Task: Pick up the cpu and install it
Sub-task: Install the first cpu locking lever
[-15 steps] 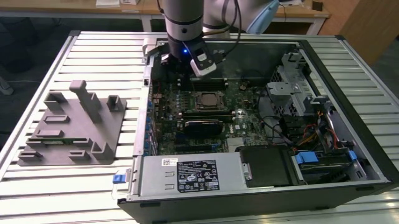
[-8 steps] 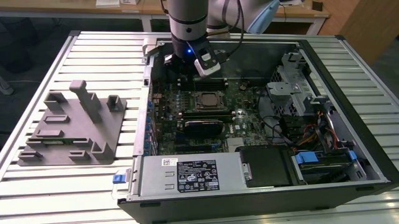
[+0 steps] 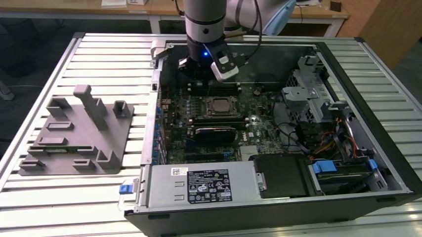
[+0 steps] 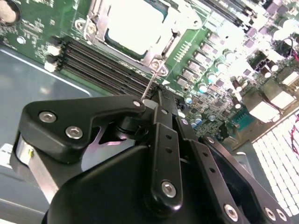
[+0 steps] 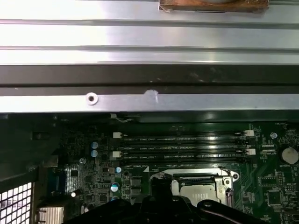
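Socketed cpu (image 5: 198, 186) — half hidden behind the pincer (image 5: 172, 209).

Exterior view: high, wide, angled down on the open computer case (image 3: 277, 215) on the slatted table (image 3: 105, 54), my arm (image 3: 204, 19) at the far side. Second wrist view: tight, looking past my pincer (image 4: 156, 105) onto the motherboard (image 4: 219, 56). First wrist view: close, facing across the board to the case rim (image 5: 210, 100) and table beyond. Both wrist views share the socket (image 4: 135, 28) and memory slots (image 4: 103, 65); exterior view has them too.
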